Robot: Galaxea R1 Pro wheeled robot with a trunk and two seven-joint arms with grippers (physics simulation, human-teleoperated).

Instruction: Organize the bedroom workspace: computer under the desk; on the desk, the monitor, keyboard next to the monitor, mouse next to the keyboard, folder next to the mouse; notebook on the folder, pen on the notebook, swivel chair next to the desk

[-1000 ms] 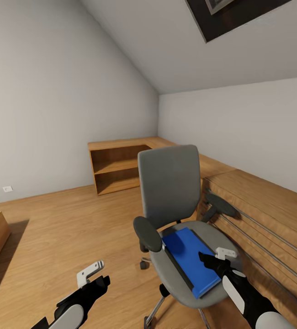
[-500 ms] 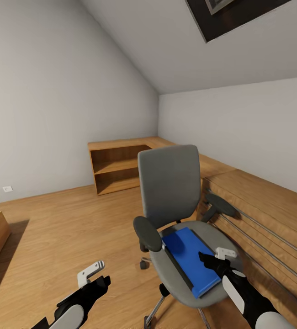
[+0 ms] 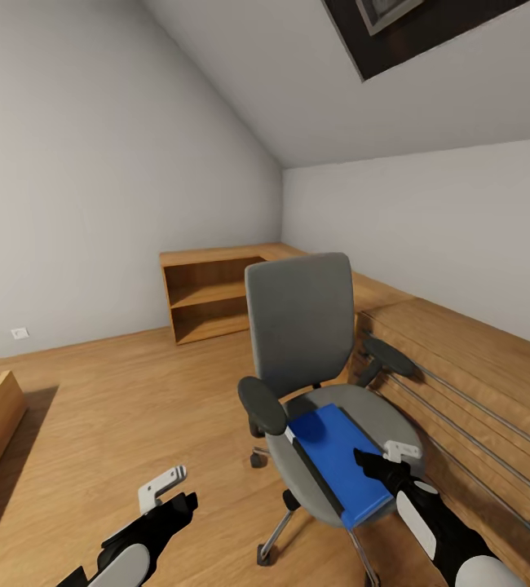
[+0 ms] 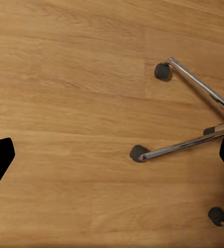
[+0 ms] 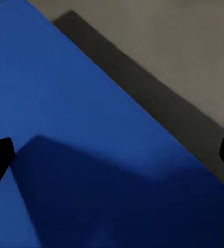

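My right gripper hangs spread wide, holding nothing, just above the flat bright blue folder on the grey upholstered swivel chair. My left gripper hangs wide and empty over the light wood floor, under sloped pale grey walls.

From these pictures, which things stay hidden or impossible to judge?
- Folder, head view: its right edge is partly covered by the right gripper.
- Contact between right gripper and folder: not decidable; the right wrist view is too close.
- Swivel chair base: partly cut by the left wrist view's edge.
- Skylight: cut by the head view's top edge.
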